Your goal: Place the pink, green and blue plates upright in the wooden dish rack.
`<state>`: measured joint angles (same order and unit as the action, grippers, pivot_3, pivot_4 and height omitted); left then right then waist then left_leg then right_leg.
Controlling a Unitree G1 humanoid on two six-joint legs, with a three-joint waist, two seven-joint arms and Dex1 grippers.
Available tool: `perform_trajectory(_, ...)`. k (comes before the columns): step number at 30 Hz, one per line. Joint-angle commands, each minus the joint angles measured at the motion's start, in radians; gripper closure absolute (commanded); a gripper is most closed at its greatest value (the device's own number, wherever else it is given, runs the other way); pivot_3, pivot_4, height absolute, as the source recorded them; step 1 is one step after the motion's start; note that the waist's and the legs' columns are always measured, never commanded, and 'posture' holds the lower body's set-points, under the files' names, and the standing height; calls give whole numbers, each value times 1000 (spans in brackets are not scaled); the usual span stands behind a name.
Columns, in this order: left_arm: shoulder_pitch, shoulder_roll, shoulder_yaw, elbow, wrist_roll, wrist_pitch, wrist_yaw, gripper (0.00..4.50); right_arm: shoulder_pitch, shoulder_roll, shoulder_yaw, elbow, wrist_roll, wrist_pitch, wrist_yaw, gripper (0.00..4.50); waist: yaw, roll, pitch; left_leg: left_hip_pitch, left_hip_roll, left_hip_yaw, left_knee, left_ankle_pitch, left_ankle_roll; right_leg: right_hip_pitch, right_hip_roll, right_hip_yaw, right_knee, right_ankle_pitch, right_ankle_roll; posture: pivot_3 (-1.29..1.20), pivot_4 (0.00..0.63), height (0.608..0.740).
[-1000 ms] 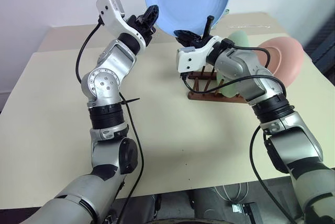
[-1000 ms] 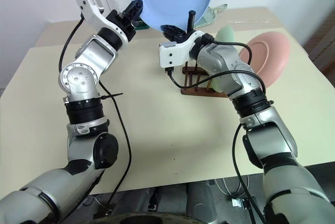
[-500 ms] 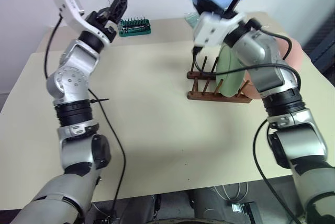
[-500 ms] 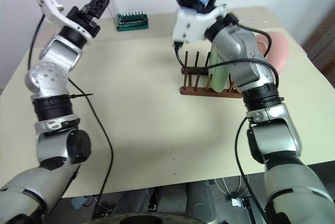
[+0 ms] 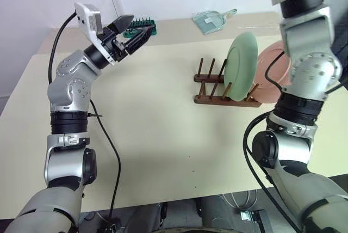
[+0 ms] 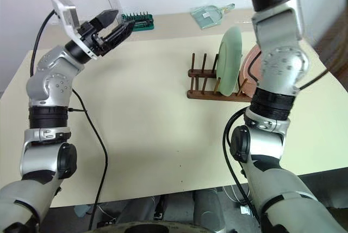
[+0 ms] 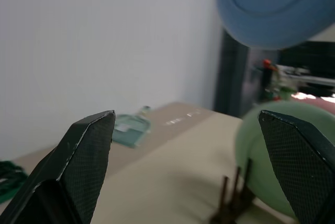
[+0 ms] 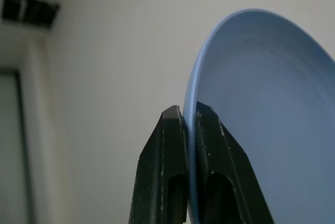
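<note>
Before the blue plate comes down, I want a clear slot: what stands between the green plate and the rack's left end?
Only bare pegs of the wooden dish rack; no plate left of the green plate, seen in both eye views.

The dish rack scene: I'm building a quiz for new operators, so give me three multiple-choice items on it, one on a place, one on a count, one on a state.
1. Where is the blue plate?
A. In the right tool, raised high
B. Flat on the table
C. In the wooden dish rack

2. How many plates stand in the wooden dish rack?
A. None
B. Two
C. Three

3. How is the left tool?
A. Shut on a plate
B. Open and empty
C. Shut on nothing

Answers:
1 A, its fingers pinch the plate's rim.
2 B, the green plate and the pink plate stand between pegs.
3 B, its fingers stand wide apart around nothing.
</note>
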<state>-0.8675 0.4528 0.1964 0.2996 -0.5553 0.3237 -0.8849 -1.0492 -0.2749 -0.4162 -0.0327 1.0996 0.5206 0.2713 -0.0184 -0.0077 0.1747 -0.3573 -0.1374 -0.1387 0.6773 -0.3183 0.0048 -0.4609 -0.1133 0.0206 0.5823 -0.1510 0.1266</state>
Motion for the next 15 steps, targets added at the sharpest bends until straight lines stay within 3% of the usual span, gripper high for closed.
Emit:
perform_trajectory(1, -27, 48, -2, -43, -15, -2, -85, 25, 58, -29, -41, -90, 197, 138, -149, 4500, 0, 1, -1, 0, 0, 0, 0, 0, 0, 0, 0, 0, 0, 0, 0, 0, 150, 740)
perform_trajectory(7, 11, 98, -45, -71, -10, -21, -244, 25, 138, -45, -22, -181, 592, 243, -407, 4500, 1, 3, 1, 0, 1, 2, -1, 0, 0, -1, 0, 1, 0, 0, 0, 0, 150, 740)
perform_trajectory(11, 30, 116, -47, -89, -5, -64, -315, 25, 208, -155, 4, -175, 521, 286, -432, 4500, 6, 2, 0, 0, 1, 2, -1, 0, 1, 0, 0, 1, -1, 0, 0, 0, 150, 740)
perform_trajectory(15, 34, 132, -55, -73, 20, -102, -338, 25, 252, -225, 45, -175, 600, 339, -493, 4500, 8, 2, 0, 0, 1, 3, 1, 0, 1, 1, 0, 1, -1, 1, 0, 0, 150, 740)
